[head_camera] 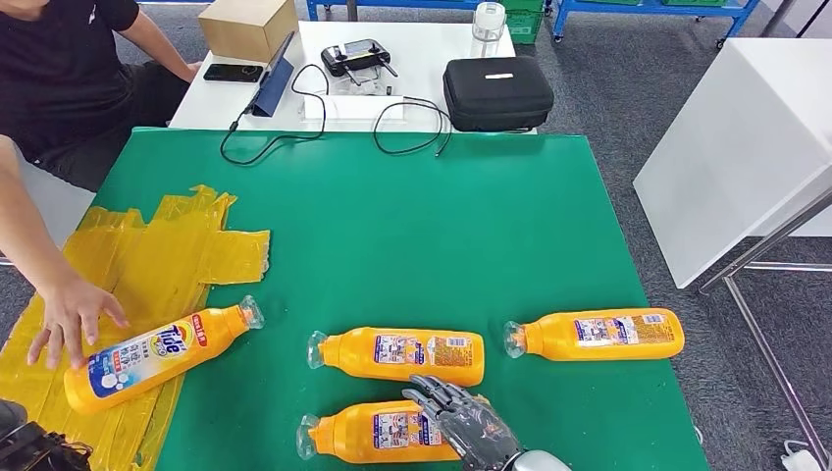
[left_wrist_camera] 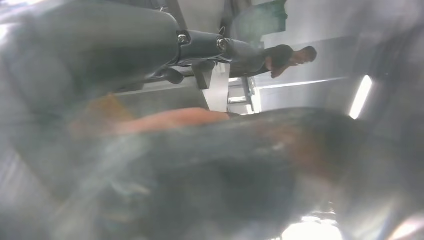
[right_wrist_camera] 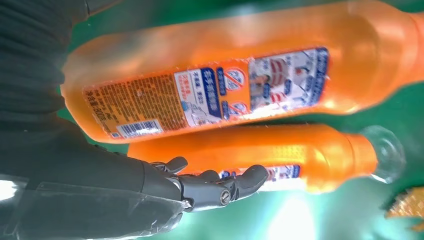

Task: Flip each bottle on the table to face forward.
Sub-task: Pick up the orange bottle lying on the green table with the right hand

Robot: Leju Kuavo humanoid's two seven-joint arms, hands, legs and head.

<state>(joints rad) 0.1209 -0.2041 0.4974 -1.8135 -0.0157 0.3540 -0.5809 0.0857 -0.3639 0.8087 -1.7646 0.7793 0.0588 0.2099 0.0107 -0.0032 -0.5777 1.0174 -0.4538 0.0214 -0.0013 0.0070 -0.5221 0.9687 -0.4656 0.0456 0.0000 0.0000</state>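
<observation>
While four orange bottles lie on their sides across the green surface (head_camera: 412, 226), the right hand (head_camera: 469, 424) is seen above the nearest bottle (head_camera: 378, 432), its fingers (head_camera: 432, 392) spread apart and grasping nothing. That bottle lies just under and beside the fingertips, back label up, its clear cap pointing away from the hand toward the robot's left. In the right wrist view the fingers (right_wrist_camera: 220, 187) are stretched out flat alongside this bottle (right_wrist_camera: 300, 155); whether they touch it cannot be told. Just beyond the fingers, a second bottle (head_camera: 397, 355) is laid parallel to the first, also with its back label up; in the wrist view it (right_wrist_camera: 225, 85) is seen close past the fingertips. A third bottle (head_camera: 597, 334) is placed off to the right of the fingers, back label up, near the surface's right edge. Well to the left of the fingers, a fourth bottle (head_camera: 157, 355) is laid with its front label showing, on crumpled yellow sheeting (head_camera: 167, 255), and a person's hand (head_camera: 69, 316) is rested flat beside its base. The left wrist view is blurred, so the state of the left hand's fingers cannot be told.
</observation>
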